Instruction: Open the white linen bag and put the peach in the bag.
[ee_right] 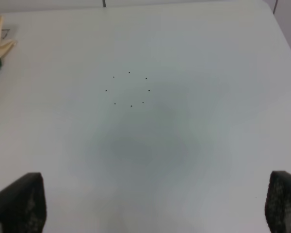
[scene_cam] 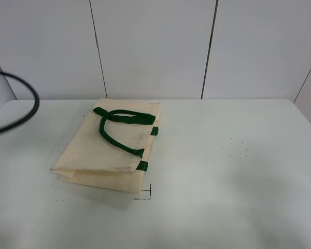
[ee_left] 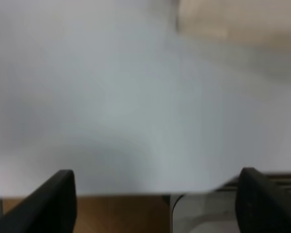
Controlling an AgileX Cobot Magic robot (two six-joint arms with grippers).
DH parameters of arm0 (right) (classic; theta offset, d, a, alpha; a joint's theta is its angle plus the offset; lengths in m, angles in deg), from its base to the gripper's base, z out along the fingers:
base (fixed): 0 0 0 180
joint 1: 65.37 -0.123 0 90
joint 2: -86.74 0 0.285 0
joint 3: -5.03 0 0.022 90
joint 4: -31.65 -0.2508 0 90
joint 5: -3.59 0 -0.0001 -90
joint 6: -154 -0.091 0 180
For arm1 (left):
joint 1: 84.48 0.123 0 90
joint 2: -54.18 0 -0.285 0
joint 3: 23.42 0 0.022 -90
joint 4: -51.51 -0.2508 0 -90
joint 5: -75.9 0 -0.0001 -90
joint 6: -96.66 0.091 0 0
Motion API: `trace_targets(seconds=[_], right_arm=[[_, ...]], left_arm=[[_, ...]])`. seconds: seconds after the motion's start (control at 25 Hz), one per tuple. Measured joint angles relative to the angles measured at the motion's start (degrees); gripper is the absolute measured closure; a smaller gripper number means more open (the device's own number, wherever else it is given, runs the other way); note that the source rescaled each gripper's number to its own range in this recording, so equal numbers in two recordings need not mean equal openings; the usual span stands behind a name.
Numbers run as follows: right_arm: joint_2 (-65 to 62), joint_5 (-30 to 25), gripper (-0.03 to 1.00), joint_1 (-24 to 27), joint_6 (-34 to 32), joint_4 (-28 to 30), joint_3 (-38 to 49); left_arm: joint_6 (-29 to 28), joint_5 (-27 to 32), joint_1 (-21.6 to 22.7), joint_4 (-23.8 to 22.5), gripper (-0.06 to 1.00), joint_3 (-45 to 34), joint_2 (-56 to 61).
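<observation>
The white linen bag [scene_cam: 111,148] lay flat on the surface [scene_cam: 233,171], a little left of the middle in the high view, with its dark green handles [scene_cam: 119,127] resting loose on top of the cloth. The peach was not visible in any of the three views, so I could not say where it was.

My left end effector [ee_left: 155,204] was wide open and held nothing; in its wrist view only a blurred cream patch of the bag showed at the upper right of the frame. My right end effector [ee_right: 155,208] was also wide open and empty, over bare surface, with one corner of the bag at the upper left edge of its view.

I judged the bag to be light, soft and limp, so it would fold and slide instead of keeping a shape. The two layers lay close together, so pinching only the upper one would be difficult. The green handles or the small green tabs [scene_cam: 142,165] on the right edge looked like the best places to take hold. The peach I expected to be round, smooth and easy to bruise, needing a gentle grip around its middle.
</observation>
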Motion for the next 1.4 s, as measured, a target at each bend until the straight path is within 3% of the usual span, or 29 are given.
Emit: trace_targets(seconds=[0.2, 0.4, 0.8, 1.4], right_arm=[[0.00, 0.00, -0.03, 0.00, 0.00, 0.00, 0.00], [0.00, 0.00, -0.03, 0.00, 0.00, 0.00, 0.00], [0.00, 0.00, -0.03, 0.00, 0.00, 0.00, 0.00], [0.00, 0.00, -0.03, 0.00, 0.00, -0.05, 0.00]], left_arm=[[0.05, -2.57, 0.00, 0.00, -0.05, -13.35, 16.61], [0.11, -4.42, 0.00, 0.25, -0.05, -20.49, 30.74], [0.38, -6.12, 0.00, 0.30, -0.05, -21.55, 48.82], [1.04, -6.28, 0.00, 1.01, -0.05, -21.55, 49.51]])
